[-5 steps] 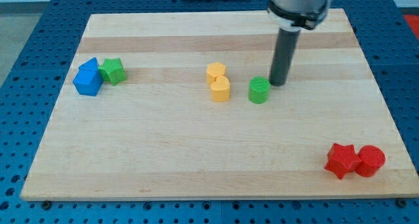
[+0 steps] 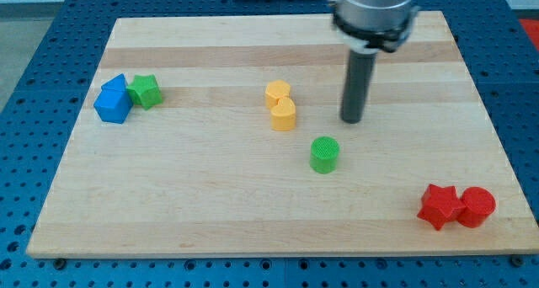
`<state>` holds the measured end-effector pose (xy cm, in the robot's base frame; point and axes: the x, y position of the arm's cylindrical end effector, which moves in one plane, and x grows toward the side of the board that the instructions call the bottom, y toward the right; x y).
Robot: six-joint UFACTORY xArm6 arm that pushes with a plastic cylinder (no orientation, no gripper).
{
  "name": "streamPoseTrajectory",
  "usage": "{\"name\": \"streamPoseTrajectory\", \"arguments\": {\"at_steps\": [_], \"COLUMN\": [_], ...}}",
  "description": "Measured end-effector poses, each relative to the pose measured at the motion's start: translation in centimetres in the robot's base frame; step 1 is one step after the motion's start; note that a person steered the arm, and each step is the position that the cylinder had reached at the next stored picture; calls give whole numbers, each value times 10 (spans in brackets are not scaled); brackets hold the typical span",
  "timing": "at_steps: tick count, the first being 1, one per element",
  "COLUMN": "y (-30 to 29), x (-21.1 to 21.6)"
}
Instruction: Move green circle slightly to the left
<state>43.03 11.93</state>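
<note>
The green circle point(image 2: 324, 154) stands on the wooden board point(image 2: 210, 204), right of centre and below the two yellow blocks. My tip point(image 2: 351, 120) is above and to the right of the green circle, with a small gap between them. The rod rises from the tip to the arm's grey end at the view's top.
Two yellow blocks point(image 2: 280, 105) stand together left of my tip. A blue block point(image 2: 113, 100) and a green star point(image 2: 146, 91) sit at the left. A red star point(image 2: 440, 206) and a red circle point(image 2: 477, 207) sit at the bottom right corner.
The green circle has slid down the view and slightly left, from beside the yellow blocks to below them. My tip has moved a little left and down.
</note>
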Motion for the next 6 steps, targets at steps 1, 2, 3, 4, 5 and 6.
{"name": "streamPoseTrajectory", "arguments": {"at_steps": [1,2,3,4,5,6], "y": [24,22,-14,-72,-145,-207], "x": [18,46,65,88,96,93]}}
